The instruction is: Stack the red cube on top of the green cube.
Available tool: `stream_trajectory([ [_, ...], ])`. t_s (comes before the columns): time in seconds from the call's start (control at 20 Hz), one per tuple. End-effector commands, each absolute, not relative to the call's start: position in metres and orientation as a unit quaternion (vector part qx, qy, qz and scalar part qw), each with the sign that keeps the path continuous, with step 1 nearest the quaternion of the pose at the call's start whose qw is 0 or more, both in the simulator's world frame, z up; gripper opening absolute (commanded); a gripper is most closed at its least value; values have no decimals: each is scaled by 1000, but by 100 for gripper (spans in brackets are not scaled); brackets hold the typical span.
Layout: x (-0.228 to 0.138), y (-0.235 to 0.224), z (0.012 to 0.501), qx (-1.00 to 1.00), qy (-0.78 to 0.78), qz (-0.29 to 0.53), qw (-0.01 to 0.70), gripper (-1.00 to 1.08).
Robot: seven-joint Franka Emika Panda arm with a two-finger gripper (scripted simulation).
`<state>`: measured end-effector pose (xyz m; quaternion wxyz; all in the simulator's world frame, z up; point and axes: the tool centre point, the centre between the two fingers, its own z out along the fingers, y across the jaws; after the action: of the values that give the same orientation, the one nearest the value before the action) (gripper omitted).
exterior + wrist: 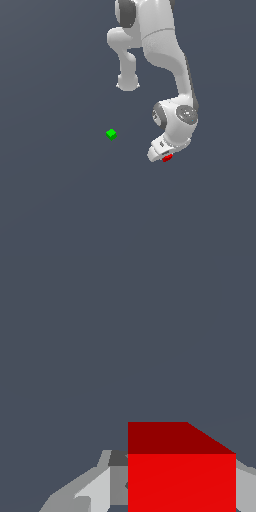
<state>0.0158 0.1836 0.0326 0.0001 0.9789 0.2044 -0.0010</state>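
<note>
— Exterior view first: where's the red cube?
— Tucked under the gripper, well apart from the green cube, off to the exterior view's right.
— Gripped?
— Wrist view shows fingers flanking the red cube, apparently clamped on it.

red cube between fingers, green cube apart

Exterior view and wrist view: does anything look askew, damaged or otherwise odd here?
Nothing stands out. The red cube sits squarely between the claw fingers, and the green cube lies apart, toward the exterior view's left, intact.
</note>
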Motion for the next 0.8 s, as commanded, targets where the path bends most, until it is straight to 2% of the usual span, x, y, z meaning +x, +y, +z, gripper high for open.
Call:
stream_trajectory([
  [0.0, 16, 184, 45, 979, 204, 0, 0, -100],
  [0.4, 15, 184, 99, 979, 205, 0, 0, -100],
  [0.75, 17, 184, 120, 979, 205, 0, 0, -100],
])
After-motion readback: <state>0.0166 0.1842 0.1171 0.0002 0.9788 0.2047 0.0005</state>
